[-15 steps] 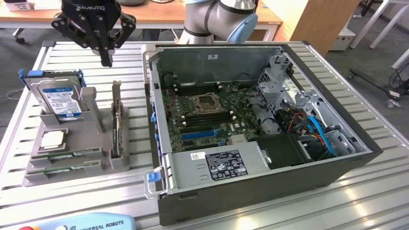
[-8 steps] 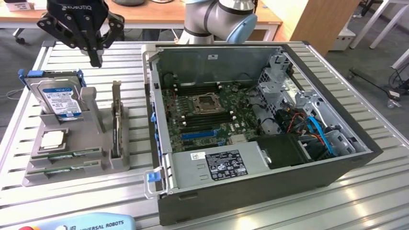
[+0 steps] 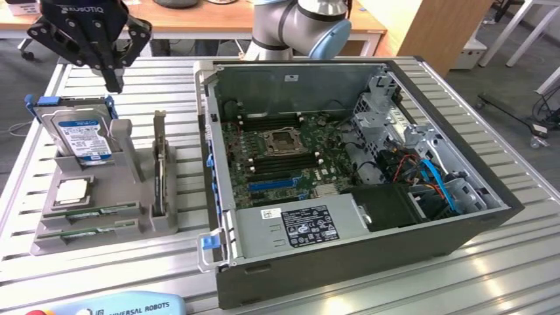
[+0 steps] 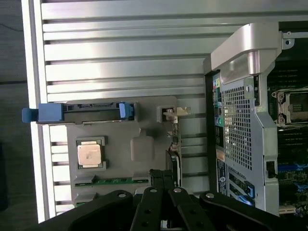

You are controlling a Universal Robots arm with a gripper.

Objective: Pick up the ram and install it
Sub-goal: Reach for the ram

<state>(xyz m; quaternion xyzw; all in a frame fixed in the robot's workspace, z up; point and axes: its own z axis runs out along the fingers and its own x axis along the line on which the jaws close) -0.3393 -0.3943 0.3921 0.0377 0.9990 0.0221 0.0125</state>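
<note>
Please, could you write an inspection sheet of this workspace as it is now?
Surface: slatted metal table, bearing a grey parts holder and an open computer case.
Job's things: two ram sticks sit side by side in the holder, beside the processor chip; motherboard exposed in the case.
Clutter: hard drive and expansion card upright in the holder; teach pendant at the table edge.
Grippers: gripper shut, holding nothing, above the hard drive.
Cables: blue and orange cables inside the case.
Surroundings: wooden desk behind the table.
</note>
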